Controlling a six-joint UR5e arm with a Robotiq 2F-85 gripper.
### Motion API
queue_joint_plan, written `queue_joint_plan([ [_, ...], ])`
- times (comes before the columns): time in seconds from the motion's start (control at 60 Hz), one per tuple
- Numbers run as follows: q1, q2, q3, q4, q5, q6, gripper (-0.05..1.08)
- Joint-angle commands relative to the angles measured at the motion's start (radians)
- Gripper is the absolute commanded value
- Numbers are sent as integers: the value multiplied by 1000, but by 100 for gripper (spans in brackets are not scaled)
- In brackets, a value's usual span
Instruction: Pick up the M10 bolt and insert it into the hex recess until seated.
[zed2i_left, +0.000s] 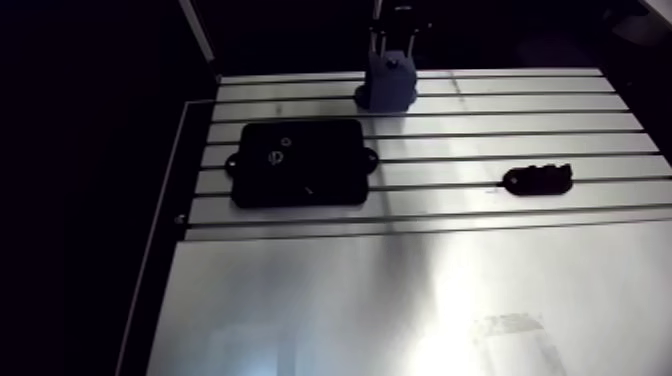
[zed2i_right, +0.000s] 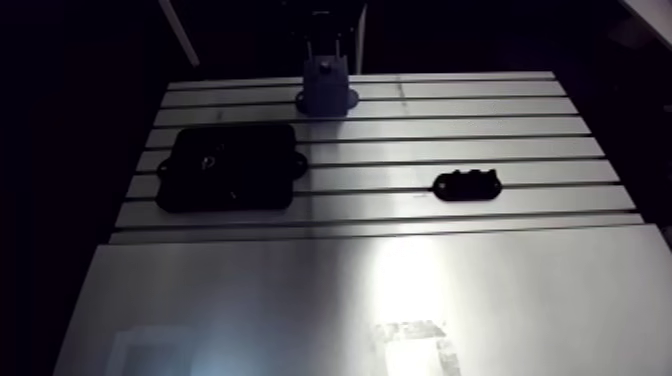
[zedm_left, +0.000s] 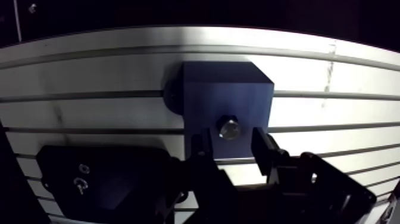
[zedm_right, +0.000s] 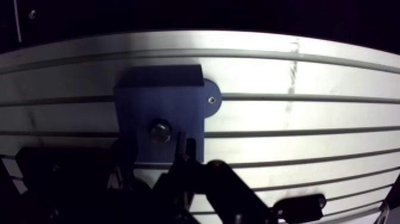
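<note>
Wrist view, bolt (zedm_left: 229, 130) in block (zedm_left: 226, 89), between parted fingers (zedm_left: 262, 150)

You're at a lab bench: a slotted aluminium table (zed2i_left: 400, 300) carries a blue block (zed2i_left: 390, 82) and black plate (zed2i_left: 300, 165).

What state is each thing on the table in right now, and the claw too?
Blue block: upright on the table.
Bolt: in the block's top, ungripped.
Claw: open, a finger each side of the bolt, not touching.
Black plate: flat on the table.
Small black part: flat, off by itself.
</note>
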Motion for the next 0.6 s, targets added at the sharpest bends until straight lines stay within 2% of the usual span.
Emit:
queue_joint_plan([
  [0.017, 0, 2, 7, -2, 2, -2, 52],
  [0.6, 0, 5, 14, -7, 2, -8, 56],
])
